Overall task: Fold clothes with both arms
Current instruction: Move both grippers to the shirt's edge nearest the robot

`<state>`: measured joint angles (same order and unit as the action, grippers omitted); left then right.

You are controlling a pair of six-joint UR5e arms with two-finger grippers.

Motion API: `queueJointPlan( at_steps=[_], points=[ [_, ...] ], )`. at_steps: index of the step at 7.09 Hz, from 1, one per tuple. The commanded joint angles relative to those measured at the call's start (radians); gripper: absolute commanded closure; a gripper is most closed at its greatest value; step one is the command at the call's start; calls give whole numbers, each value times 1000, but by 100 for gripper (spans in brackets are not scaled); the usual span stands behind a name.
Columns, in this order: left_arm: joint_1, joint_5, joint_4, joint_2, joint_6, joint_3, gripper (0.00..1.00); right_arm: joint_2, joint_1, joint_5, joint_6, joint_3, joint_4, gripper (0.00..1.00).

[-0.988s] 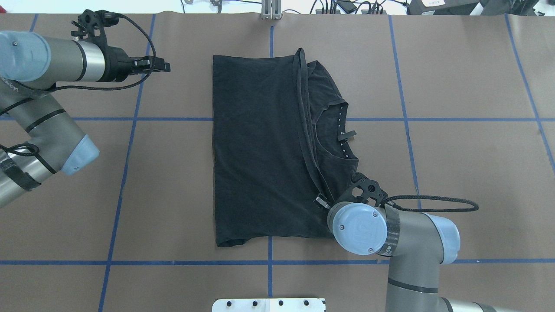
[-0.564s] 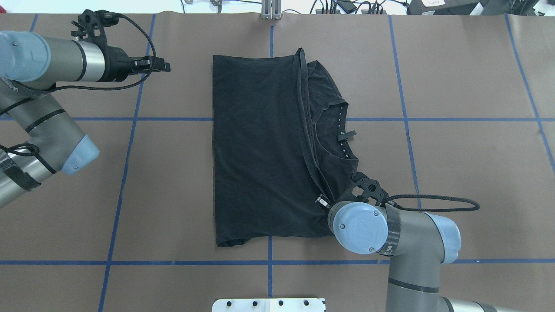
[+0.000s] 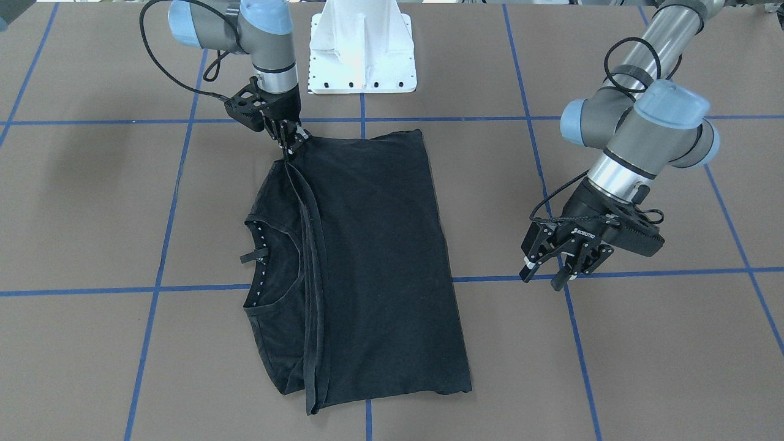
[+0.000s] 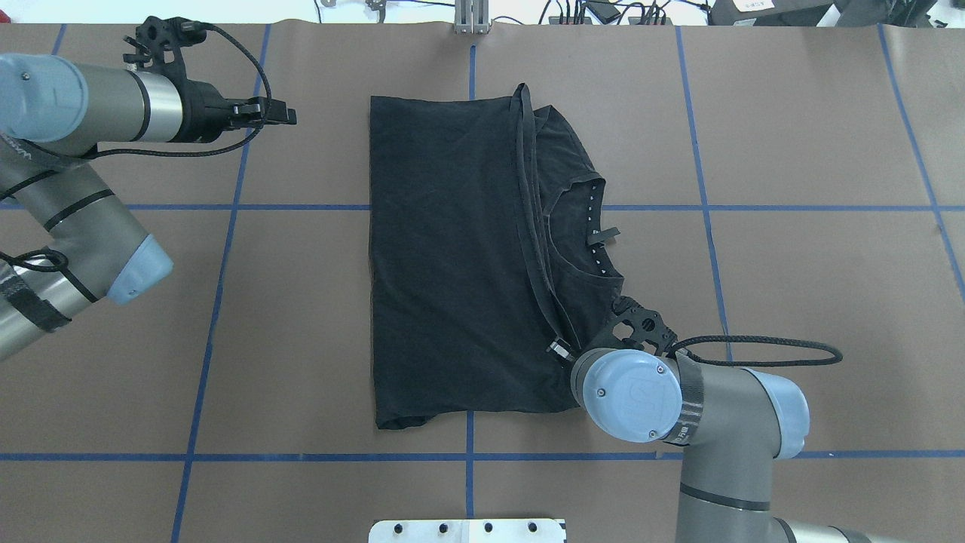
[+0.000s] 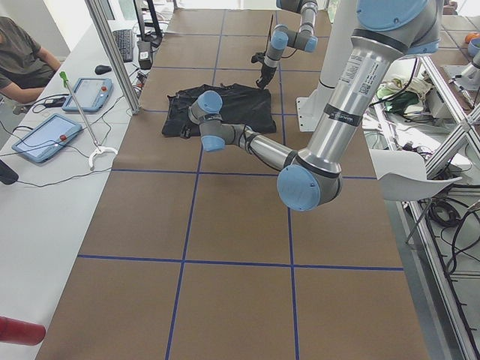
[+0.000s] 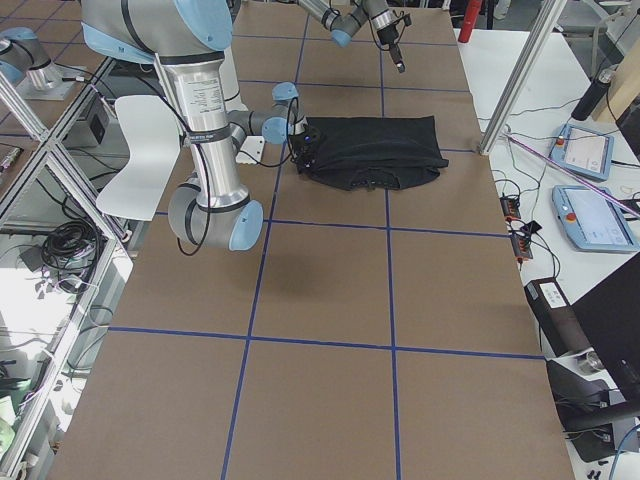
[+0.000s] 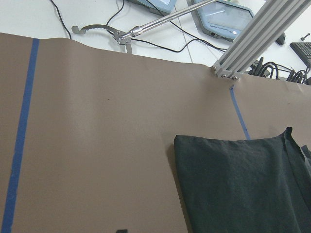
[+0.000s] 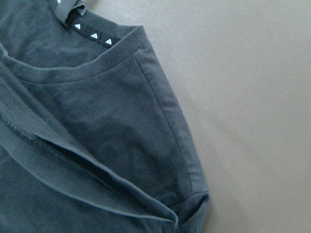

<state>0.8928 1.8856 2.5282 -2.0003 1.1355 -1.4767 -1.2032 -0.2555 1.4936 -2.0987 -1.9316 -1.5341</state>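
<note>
Shirt [image 4: 445, 256] lies flat on the counter [image 4: 791, 151], already doubled into a long rectangle whose long axis runs straight away from the robot, with the collar [image 4: 589, 196] and a narrow strip of the shoulder showing along the side nearer the right arm. The right gripper [image 3: 293, 142] sits at the near corner of that collar side. Its jaws are drawn narrow and seem to pinch the shoulder there, though the wrist hides most of it from above. From this gripper the whole shirt stretches forward and off to its left, so any fold would likely carry the corner leftward across the long axis. The left gripper [image 3: 542, 277] hangs above bare counter with its 2 fingers apart and nothing between them. The shirt lies well off to its right, and the far left corner is the nearest part to it. Of the 2 arms, only the right is in contact, so it looks placed to lead.
</note>
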Motion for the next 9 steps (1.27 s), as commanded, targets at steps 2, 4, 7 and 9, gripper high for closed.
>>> queueJointPlan(
  at_steps=[2,4,7,9],
  points=[
    [0,3,0,0,4,-7,32,-45,2,7,0,-53,-8,100],
    [-9,4,1,-3,178,-37,32,-49,2,11,-4,-59,-8,100],
    [-273,-191,-6,128,554,-300,32,-49,24,31,-38,-75,-8,100],
    [-502,-421,-11,212,727,-372,32,-78,27,33,-40,-96,-8,100]
  ],
)
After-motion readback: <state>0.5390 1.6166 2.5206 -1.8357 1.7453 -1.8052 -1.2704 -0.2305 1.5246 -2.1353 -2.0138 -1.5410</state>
